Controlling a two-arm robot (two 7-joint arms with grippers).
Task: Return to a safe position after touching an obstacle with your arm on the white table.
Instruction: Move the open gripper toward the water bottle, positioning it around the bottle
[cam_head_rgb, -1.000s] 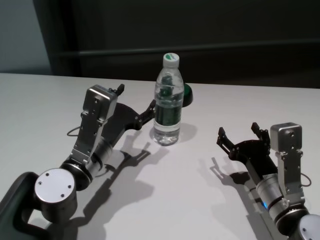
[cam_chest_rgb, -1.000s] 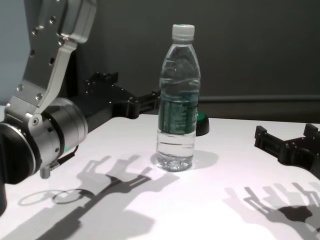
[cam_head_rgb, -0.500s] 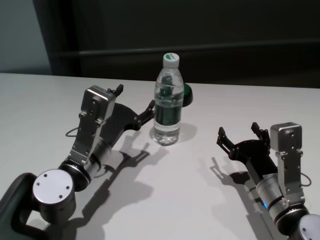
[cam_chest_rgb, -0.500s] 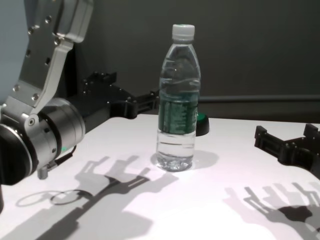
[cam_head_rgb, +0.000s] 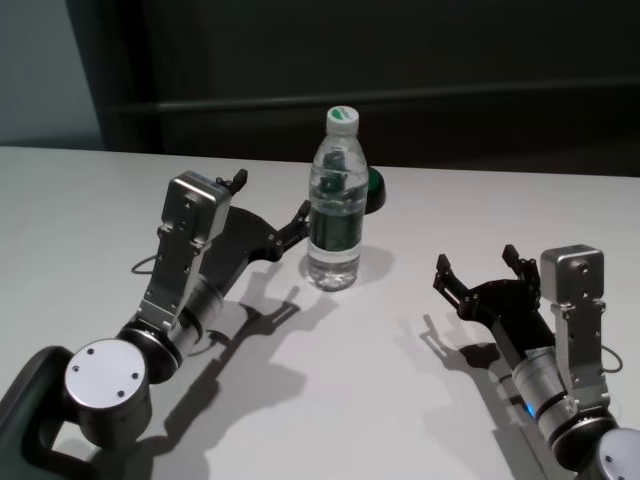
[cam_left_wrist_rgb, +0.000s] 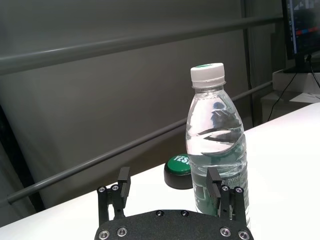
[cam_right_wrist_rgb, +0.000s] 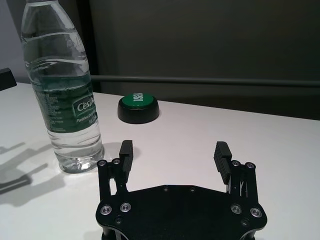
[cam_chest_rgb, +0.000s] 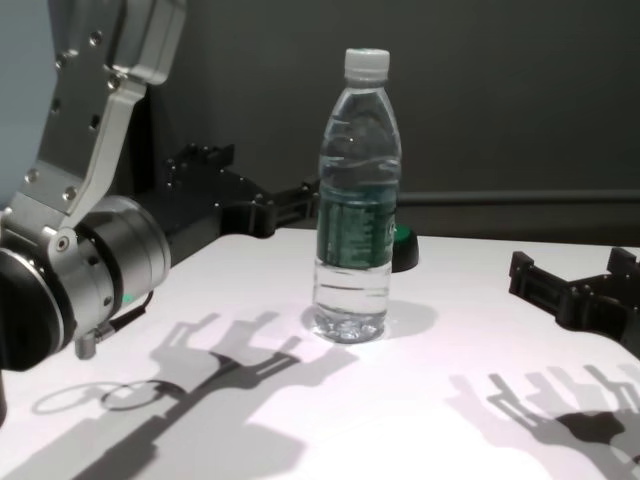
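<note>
Bottle (cam_head_rgb: 336, 210) stands upright, cap up; both grippers' jaws apart, holding nothing.

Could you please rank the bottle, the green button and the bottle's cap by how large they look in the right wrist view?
1. Bottle: by far the largest, though its top is cut off, so the cap is not visible here.
2. Green button: much smaller, partly because it sits farther from the camera.
3. Cap: cannot be ranked in this view.
</note>
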